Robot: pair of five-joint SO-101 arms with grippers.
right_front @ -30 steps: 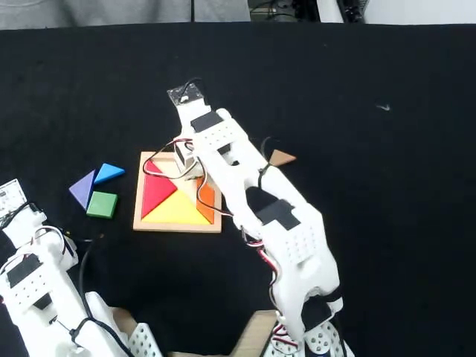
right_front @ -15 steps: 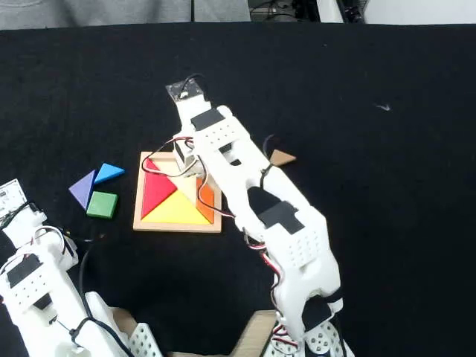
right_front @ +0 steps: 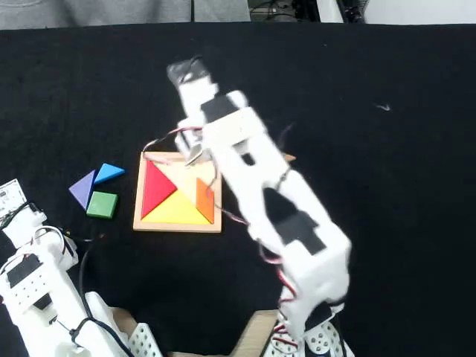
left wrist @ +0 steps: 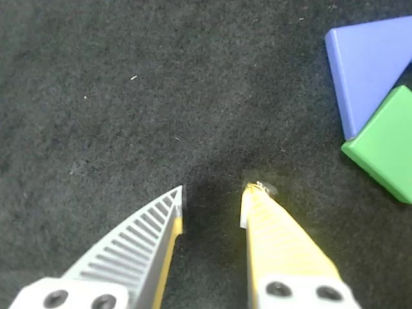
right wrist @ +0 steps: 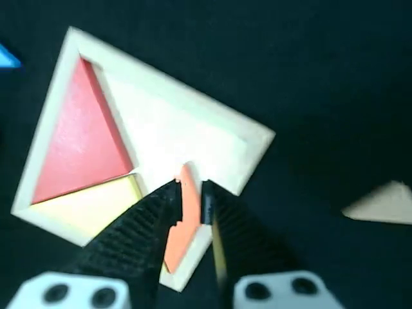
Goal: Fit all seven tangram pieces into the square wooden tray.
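Observation:
The square wooden tray [right_front: 140,195] lies left of centre and holds a red triangle [right_front: 156,190], a yellow triangle [right_front: 181,212] and an orange piece [right_front: 205,199]. My right gripper [right_front: 195,154] hovers over the tray's far edge. Its fingers are slightly open with nothing held, and the orange piece [right wrist: 182,239] lies in the tray [right wrist: 212,119] below my right gripper [right wrist: 190,188]. A purple triangle [right_front: 82,190], a blue triangle [right_front: 109,172] and a green square [right_front: 102,204] lie left of the tray. My left gripper [left wrist: 212,196] is open just above the cloth, near the purple triangle [left wrist: 367,71] and green square [left wrist: 386,148].
A tan triangle [right_front: 285,158] lies right of the tray, partly behind the right arm, and is also seen from the right wrist as the tan triangle [right wrist: 383,203]. The left arm [right_front: 30,275] rests at the near left corner. A black cloth covers the table.
The right arm has lifted off the tray and swung slightly toward the far side, leaving the orange piece in the tray. The left arm has not moved.

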